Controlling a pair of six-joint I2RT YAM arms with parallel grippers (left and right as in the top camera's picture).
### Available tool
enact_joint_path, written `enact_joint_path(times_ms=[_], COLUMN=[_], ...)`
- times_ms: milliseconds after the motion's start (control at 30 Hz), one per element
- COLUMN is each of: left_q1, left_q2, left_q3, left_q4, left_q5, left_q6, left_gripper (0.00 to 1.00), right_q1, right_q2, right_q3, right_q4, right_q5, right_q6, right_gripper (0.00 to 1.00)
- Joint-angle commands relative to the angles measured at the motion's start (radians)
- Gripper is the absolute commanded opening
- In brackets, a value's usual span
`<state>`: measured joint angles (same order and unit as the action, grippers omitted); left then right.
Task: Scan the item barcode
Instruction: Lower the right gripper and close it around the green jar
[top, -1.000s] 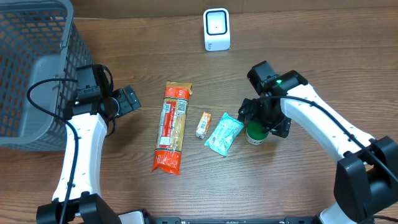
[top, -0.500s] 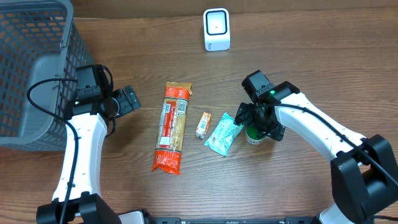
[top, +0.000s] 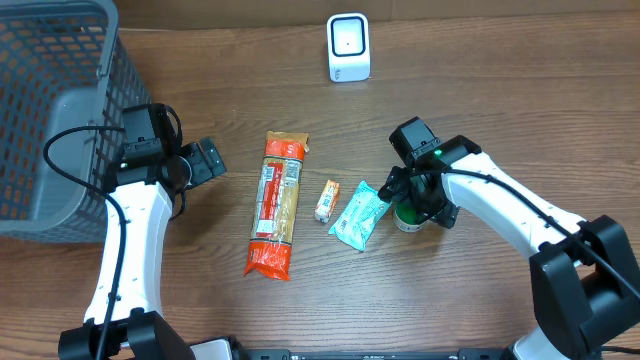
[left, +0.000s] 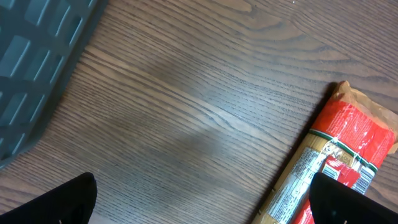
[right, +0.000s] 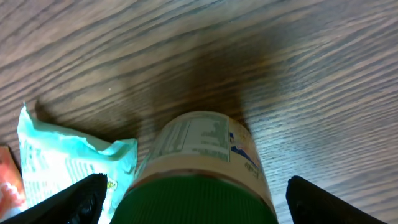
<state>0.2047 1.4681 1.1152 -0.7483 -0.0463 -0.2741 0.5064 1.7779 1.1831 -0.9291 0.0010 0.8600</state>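
A jar with a green lid (top: 407, 218) and a pale printed label (right: 199, 146) stands on the wooden table, right of centre. My right gripper (top: 416, 203) is lowered over it. In the right wrist view its fingers (right: 87, 196) flank the lid with a gap on each side, so the right gripper (right: 193, 202) is open. The white scanner (top: 348, 47) stands at the back of the table. My left gripper (top: 208, 160) hangs open over bare wood, left of the pasta pack (top: 277, 205). The left gripper (left: 202, 200) holds nothing.
A teal packet (top: 360, 216) lies touching the jar's left side, also in the right wrist view (right: 65, 155). A small orange snack bar (top: 326, 200) lies between it and the pasta pack (left: 339, 165). A grey mesh basket (top: 50, 100) fills the far left.
My right arm has come down a little and settled over the jar. The left arm and the items have not moved.
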Motion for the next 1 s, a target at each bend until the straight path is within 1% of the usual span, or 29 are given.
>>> enact_joint_path(times_ms=[0,67,200,233,267,333,367,533,600,667,700,767,800,867,967], left_q1=[-0.002,-0.002,-0.002,-0.002,-0.002,-0.002,-0.002,-0.002,-0.002,-0.002,-0.002,-0.002,-0.002,-0.002,-0.002], left_q2=[-0.017,-0.017,-0.017,-0.017,-0.017,-0.017,-0.017,-0.017,-0.017,-0.017,-0.017,-0.017,-0.017,-0.017,-0.017], left_q3=[0.006,0.006,0.006,0.006,0.006,0.006,0.006,0.006,0.006,0.006,0.006,0.006,0.006,0.006,0.006], left_q4=[0.0,0.0,0.0,0.0,0.0,0.0,0.0,0.0,0.0,0.0,0.0,0.0,0.0,0.0,0.0], left_q5=[-0.009,-0.009,-0.009,-0.009,-0.009,-0.009,-0.009,-0.009,-0.009,-0.009,-0.009,-0.009,-0.009,-0.009,-0.009], left_q6=[0.016,0.016,0.016,0.016,0.016,0.016,0.016,0.016,0.016,0.016,0.016,0.016,0.016,0.016,0.016], left_gripper=[1.0,1.0,1.0,1.0,1.0,1.0,1.0,1.0,1.0,1.0,1.0,1.0,1.0,1.0,1.0], right_q1=[0.004,0.004,0.004,0.004,0.004,0.004,0.004,0.004,0.004,0.004,0.004,0.004,0.004,0.004,0.004], right_q2=[0.004,0.004,0.004,0.004,0.004,0.004,0.004,0.004,0.004,0.004,0.004,0.004,0.004,0.004,0.004], right_q3=[-0.019,-0.019,-0.019,-0.019,-0.019,-0.019,-0.019,-0.019,-0.019,-0.019,-0.019,-0.019,-0.019,-0.019,-0.023], right_q4=[0.022,0.023,-0.001,-0.005,-0.008,-0.019,-0.022,-0.028,-0.035,-0.038,-0.037,-0.033,-0.029,-0.029,-0.046], right_q5=[0.005,0.006,0.01,0.01,0.01,0.01,0.01,0.079,0.131,0.148,0.14,0.1,0.055,0.038,0.039], right_q6=[0.038,0.036,0.011,-0.034,-0.054,-0.095,-0.128,-0.305,-0.339,-0.337,-0.334,-0.333,-0.333,-0.333,-0.333], right_gripper=[0.93,0.89,0.77,0.7,0.66,0.61,0.61,0.61,0.64,0.72,0.74,0.8,0.88,0.9,0.9])
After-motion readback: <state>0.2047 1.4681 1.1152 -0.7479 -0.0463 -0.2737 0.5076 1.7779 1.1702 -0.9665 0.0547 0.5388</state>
